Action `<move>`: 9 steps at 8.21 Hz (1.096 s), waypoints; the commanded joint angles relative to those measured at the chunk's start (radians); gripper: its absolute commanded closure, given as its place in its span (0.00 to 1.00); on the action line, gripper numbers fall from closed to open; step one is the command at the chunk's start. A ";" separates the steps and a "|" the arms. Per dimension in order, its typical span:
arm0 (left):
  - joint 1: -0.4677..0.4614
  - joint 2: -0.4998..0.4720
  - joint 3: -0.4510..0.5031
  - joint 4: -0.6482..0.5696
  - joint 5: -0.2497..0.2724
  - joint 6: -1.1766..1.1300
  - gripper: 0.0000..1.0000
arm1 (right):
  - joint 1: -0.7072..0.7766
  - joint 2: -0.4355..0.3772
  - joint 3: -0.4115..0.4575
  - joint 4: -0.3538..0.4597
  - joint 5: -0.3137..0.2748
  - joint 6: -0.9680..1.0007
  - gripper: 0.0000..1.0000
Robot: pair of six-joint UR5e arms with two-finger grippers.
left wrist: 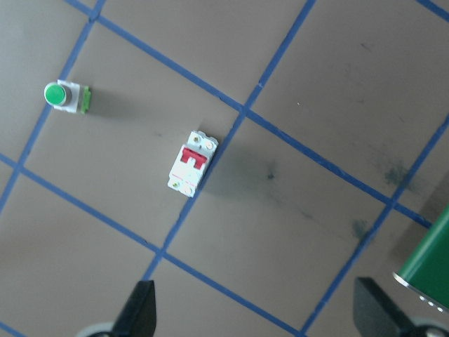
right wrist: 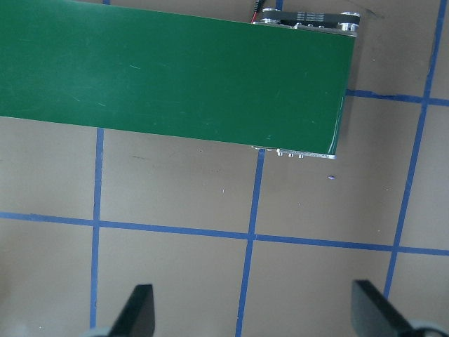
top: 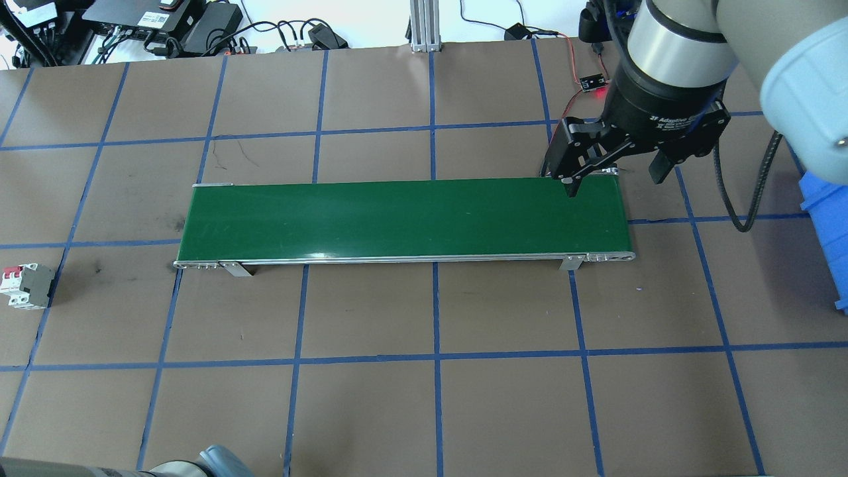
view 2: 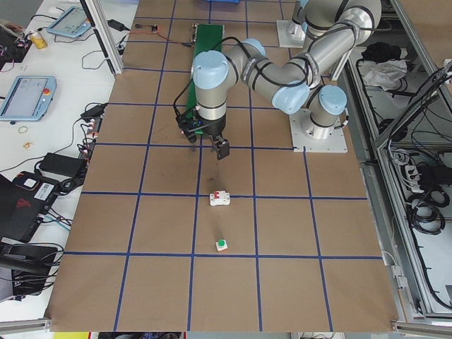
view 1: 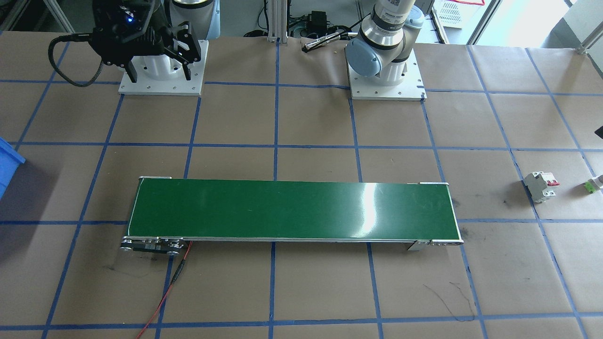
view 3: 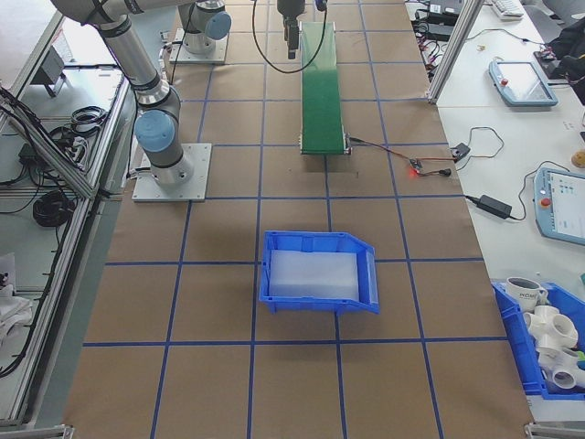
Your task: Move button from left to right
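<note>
Both the left gripper [left wrist: 256, 309] and right gripper [top: 616, 173] hang spread wide, holding nothing, above the brown papered table [top: 424, 397]; the button [left wrist: 64, 96] sits alone

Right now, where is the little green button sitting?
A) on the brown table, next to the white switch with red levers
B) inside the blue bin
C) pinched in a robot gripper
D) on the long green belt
A. The button sits on the bare brown table, a short way from the white circuit breaker; the green belt has nothing on it, and both grippers are open and empty.
</note>
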 commanded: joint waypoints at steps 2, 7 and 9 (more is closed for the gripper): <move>0.162 -0.228 0.006 0.226 -0.001 0.227 0.00 | 0.000 0.000 0.000 0.000 0.000 0.000 0.00; 0.250 -0.417 0.040 0.347 0.001 0.463 0.00 | 0.000 0.000 0.000 0.000 0.000 0.000 0.00; 0.267 -0.453 0.041 0.369 0.001 0.513 0.00 | 0.000 0.000 0.000 0.000 0.000 0.000 0.00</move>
